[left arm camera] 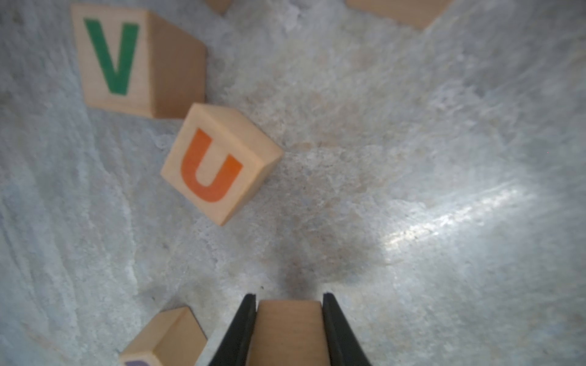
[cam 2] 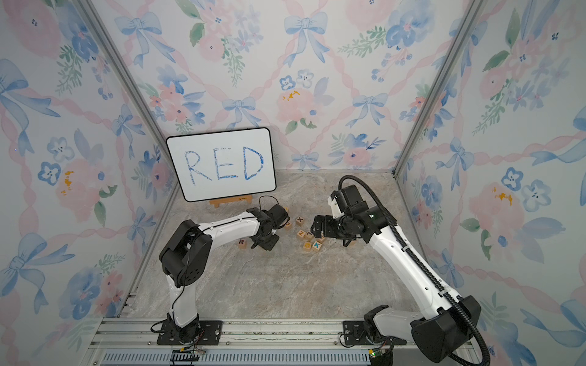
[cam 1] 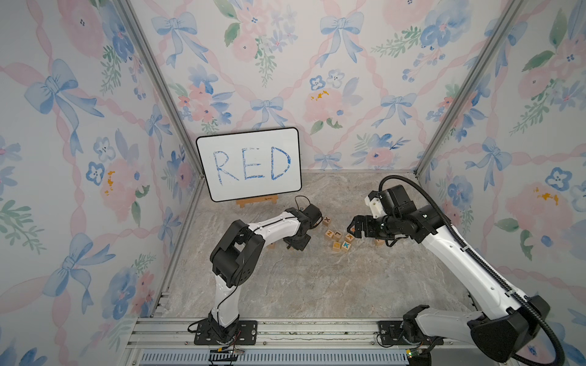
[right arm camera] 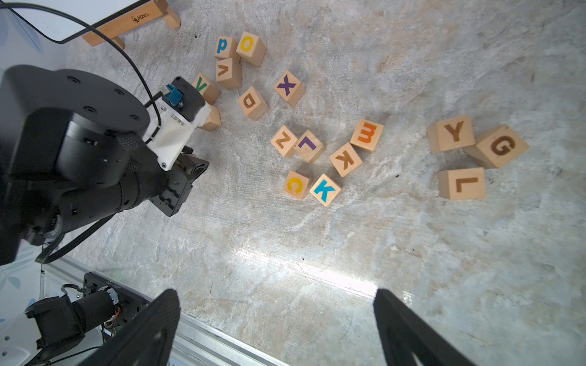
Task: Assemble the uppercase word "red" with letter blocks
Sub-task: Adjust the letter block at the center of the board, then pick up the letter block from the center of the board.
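1. R block: nearest, on the table just beside my left fingers. Letter face up, reading upright in a top view. It is a cube, so there is no long side.
2. Left fingers: clenched on a held block. Only a bare wooden face shows, so I cannot tell its letter.
3. Right fingers: spread wide with nothing between them, above the table.
4. E block: face up, letter skewed, just beside a brown K block. My right arm covers most of it in both top views.
5. D block: face up, skewed, standing apart near the X block.
6. Board: farthest, lettered RED.
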Available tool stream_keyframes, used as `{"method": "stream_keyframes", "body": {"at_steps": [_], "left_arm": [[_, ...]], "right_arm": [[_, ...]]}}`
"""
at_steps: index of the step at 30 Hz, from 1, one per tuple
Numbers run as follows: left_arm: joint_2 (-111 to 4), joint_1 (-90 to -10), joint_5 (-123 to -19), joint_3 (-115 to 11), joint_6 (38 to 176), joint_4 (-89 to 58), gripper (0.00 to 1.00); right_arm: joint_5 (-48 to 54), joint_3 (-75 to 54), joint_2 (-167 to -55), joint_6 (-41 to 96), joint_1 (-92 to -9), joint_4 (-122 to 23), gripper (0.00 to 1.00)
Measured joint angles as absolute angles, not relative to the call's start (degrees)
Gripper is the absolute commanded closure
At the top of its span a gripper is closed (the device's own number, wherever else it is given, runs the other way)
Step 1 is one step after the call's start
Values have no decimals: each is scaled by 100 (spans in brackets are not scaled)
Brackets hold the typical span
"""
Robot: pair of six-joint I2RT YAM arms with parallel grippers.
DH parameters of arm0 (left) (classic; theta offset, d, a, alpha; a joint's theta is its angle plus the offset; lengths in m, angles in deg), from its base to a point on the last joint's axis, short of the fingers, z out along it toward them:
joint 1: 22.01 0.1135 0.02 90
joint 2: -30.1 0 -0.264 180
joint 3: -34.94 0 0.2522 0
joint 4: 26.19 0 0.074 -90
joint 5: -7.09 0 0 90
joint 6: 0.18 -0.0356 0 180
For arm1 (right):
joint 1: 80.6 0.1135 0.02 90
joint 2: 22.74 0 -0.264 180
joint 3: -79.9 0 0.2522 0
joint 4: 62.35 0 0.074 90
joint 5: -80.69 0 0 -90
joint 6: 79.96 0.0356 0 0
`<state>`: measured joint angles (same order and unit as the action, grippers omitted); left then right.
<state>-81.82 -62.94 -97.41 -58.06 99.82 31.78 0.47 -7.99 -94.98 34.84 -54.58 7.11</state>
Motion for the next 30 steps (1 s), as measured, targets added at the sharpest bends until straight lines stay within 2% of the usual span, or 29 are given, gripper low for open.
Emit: {"method": "stream_keyframes", "body": {"at_steps": [7,12,17,21,28,29,30], "left_arm": [[-8182,-6281,-9107,-5920,9171,2988,79],[-8182,-6281,-8766,-5904,8863,2881,70],[-8182,-6279,-8687,-5854,8701,2789,46],[-8184,-6281,-8690,-5854,8701,2789,44],[-8222,-6287,-8875,-6049,8950,2798,6],[-8222,-6287,-8910,-6127,9031,2798,2],[-8222,-6287,-8950,-6230,9149,2789,2]], "right_arm": [[209,-799,-9540,3486,-5626,742,3],[325,-801,-9629,3488,-5724,740,3],[408,-801,-9662,3486,-5812,738,3],[463,-801,-9662,3488,-5919,733,3],[533,-795,-9649,3488,-6041,733,3],[533,-784,-9640,3490,-6043,722,3],[535,-758,-9619,3493,-6050,705,3]]}}
